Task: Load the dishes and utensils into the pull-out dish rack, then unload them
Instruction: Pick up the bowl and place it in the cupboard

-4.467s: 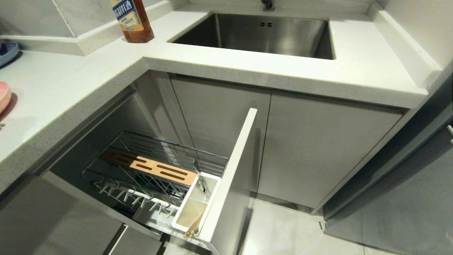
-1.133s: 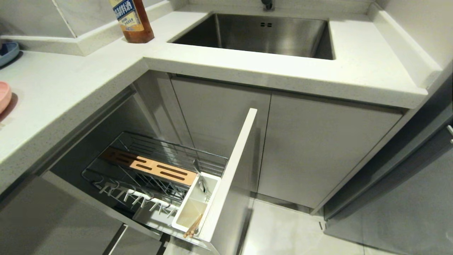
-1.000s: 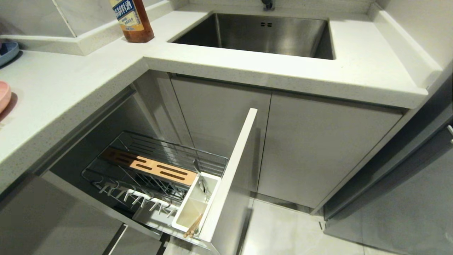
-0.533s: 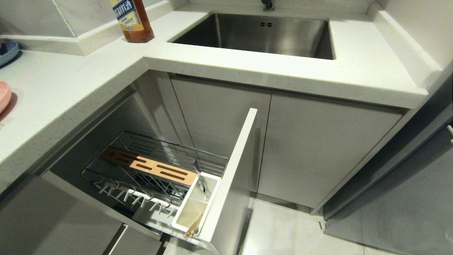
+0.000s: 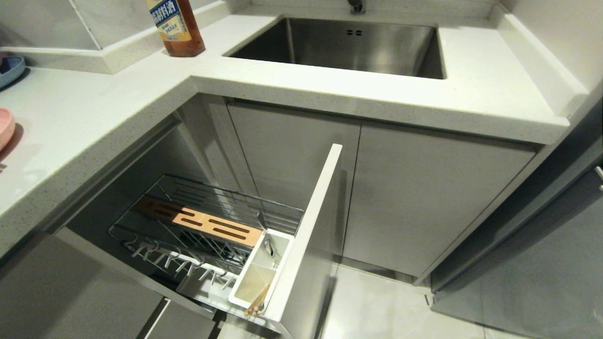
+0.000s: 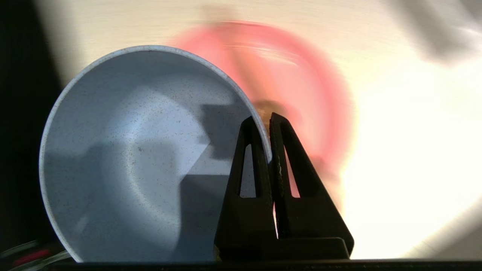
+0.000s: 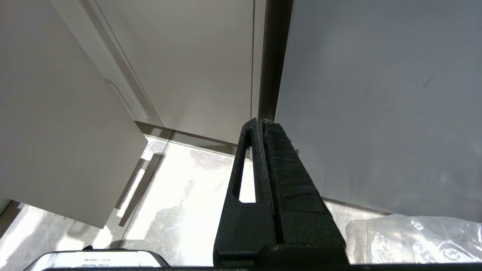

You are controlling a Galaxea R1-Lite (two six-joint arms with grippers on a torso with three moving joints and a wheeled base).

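In the left wrist view my left gripper (image 6: 263, 120) is shut on the rim of the light-blue bowl (image 6: 131, 150), which is tilted with its inside facing the camera. Behind it lies the pink plate (image 6: 301, 86), blurred, on the pale countertop. The head view shows the pull-out dish rack (image 5: 207, 226) drawn out below the counter, with its wooden strip and white cup (image 5: 261, 270). Chopsticks (image 5: 256, 301) and metal utensils (image 5: 269, 247) stand in the cup. The pink plate's edge (image 5: 4, 127) shows at the far left. My right gripper (image 7: 260, 122) is shut and empty, low beside the cabinet doors.
A brown sauce bottle (image 5: 176, 26) stands by the steel sink (image 5: 348, 44). A darker blue plate (image 5: 9, 70) sits at the counter's far left. The rack's pale front panel (image 5: 306, 230) juts out into the floor space. Clear plastic wrap (image 7: 414, 237) lies on the floor near the right gripper.
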